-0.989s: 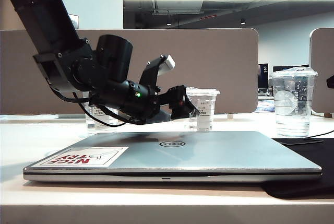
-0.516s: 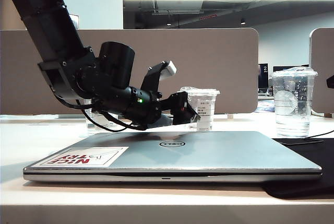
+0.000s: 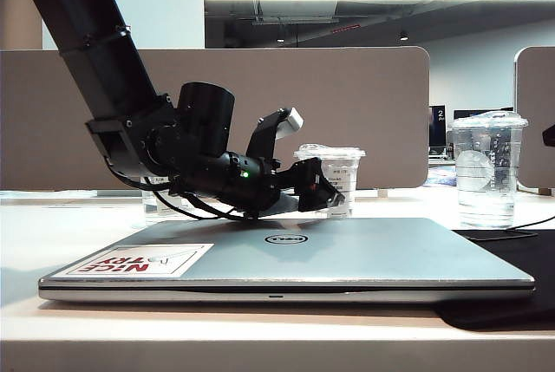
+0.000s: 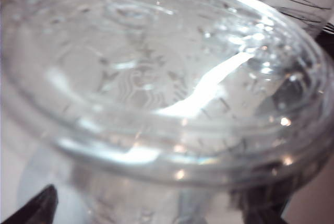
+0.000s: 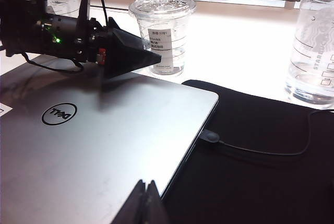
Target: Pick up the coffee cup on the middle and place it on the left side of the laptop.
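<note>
Reaching low over the laptop (image 3: 295, 255), the left gripper (image 3: 328, 194) has its fingers spread at the coffee cup (image 3: 334, 179), which stands on the desk (image 3: 52, 233) behind the laptop. The right gripper (image 5: 145, 203), fingers pressed together, hovers off to the right of the laptop.

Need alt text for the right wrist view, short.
The left end effector, open, reaches over the closed laptop toward the coffee cup. The right end effector, shut, sits off to the right of the laptop; a taller cup stands beyond a black mat.
</note>
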Controlling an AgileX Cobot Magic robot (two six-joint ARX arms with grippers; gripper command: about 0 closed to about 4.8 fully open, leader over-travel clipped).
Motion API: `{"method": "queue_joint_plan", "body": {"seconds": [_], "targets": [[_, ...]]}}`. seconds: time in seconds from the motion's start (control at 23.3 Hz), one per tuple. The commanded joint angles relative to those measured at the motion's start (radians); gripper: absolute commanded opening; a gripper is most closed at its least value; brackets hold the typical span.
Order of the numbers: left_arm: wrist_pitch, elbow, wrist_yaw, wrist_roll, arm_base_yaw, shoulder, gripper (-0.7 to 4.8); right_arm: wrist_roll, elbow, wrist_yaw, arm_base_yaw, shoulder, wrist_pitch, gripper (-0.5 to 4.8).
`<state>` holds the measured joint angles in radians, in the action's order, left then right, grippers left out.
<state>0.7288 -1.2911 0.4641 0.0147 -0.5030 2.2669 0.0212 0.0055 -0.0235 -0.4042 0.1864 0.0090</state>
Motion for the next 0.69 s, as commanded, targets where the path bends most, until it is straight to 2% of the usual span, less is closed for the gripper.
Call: {"method": "queue_joint_plan", "body": {"seconds": [0.04,0.34,0.69], "targets": [[0.012,-0.016,0.031,-0.008,-0.001,0.015,4.79,0.001,-0.004,0.000,-0.001,-0.001,0.017,-0.05],[0.021,-0.017,0.056,-0.061,-0.001,0.043,4.79,0.001,-0.004,0.000,-0.002,-0.001,0.017,-0.05],[0.066,-0.045,0.056,-0.071,-0.001,0.053,4.79,0.001,-0.004,0.000,-0.001,-0.001,0.017,-0.05]]}}
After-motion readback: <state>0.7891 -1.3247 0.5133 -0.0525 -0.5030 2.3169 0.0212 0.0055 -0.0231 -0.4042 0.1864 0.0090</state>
